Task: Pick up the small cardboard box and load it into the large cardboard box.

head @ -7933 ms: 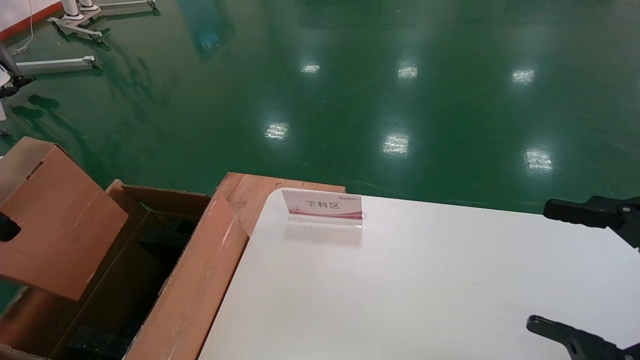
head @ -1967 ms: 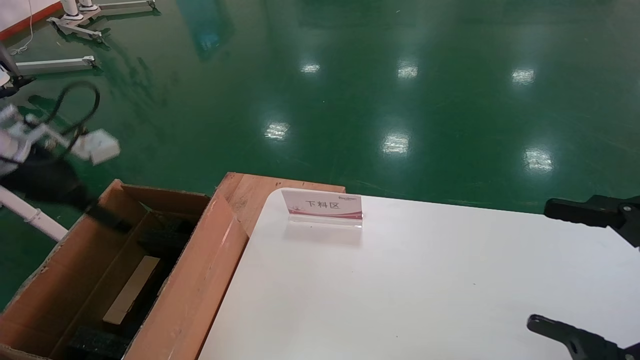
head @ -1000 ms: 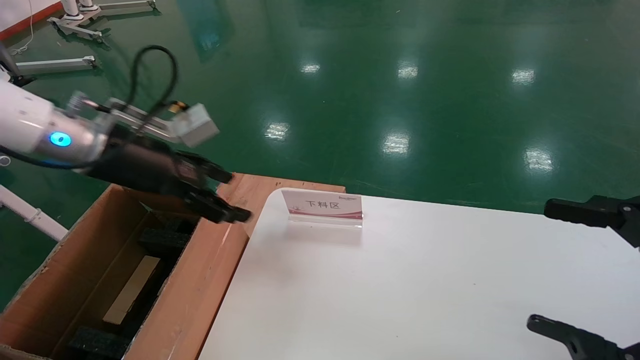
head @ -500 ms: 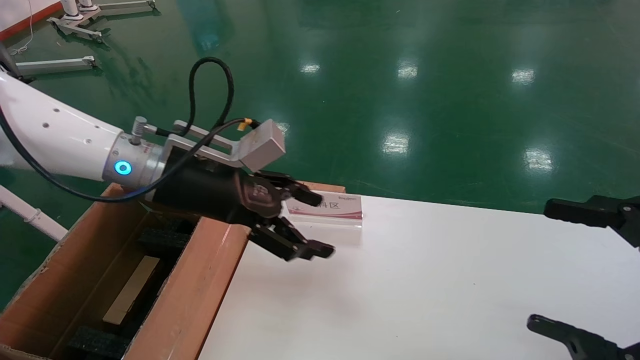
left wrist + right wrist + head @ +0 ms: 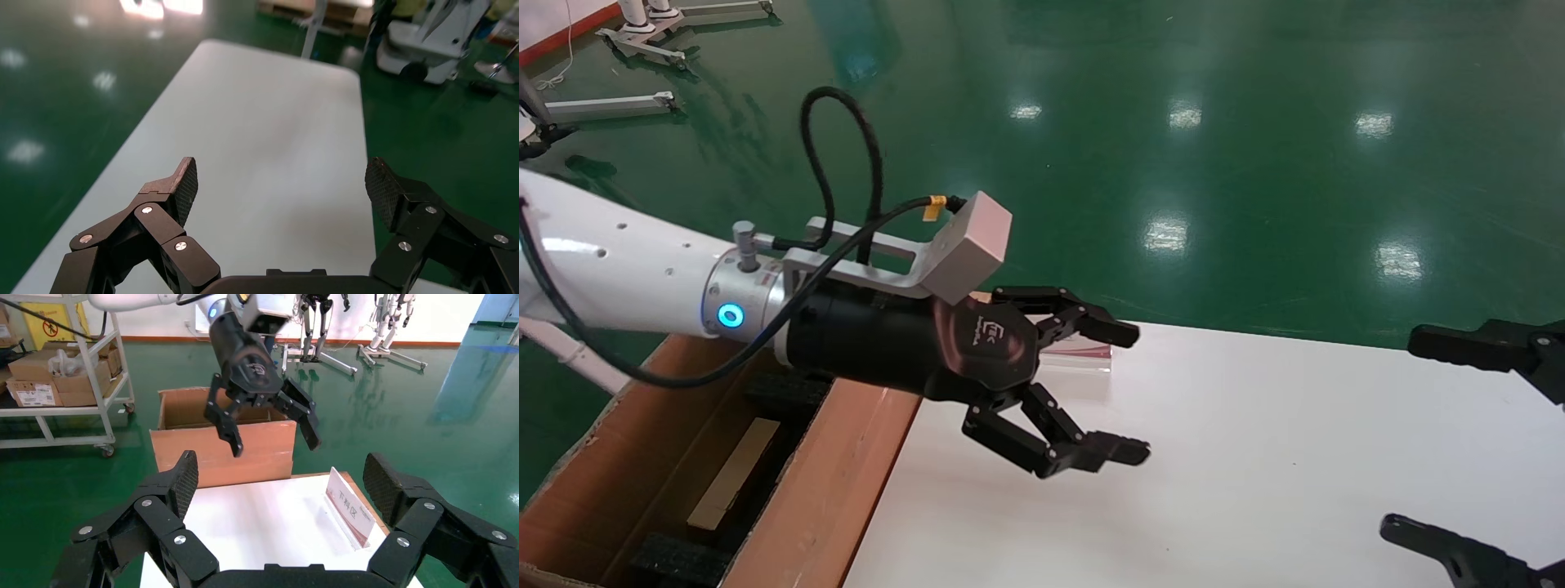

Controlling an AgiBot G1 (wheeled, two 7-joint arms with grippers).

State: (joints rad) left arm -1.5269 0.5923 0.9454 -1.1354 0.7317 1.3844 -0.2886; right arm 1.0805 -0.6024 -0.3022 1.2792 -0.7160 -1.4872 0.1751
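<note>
Head view shows the black left gripper (image 5: 1128,390) spread wide and empty over the white bench (image 5: 1254,457), well clear of the pink-edged sign (image 5: 1083,353), while the small tan-topped cardboard box (image 5: 733,472) lies inside the large brown corrugated cardboard box (image 5: 838,482)

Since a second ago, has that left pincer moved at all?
Yes. The left pincer, open, has swung from above the large cardboard box out over the white table, now past the small sign.
</note>
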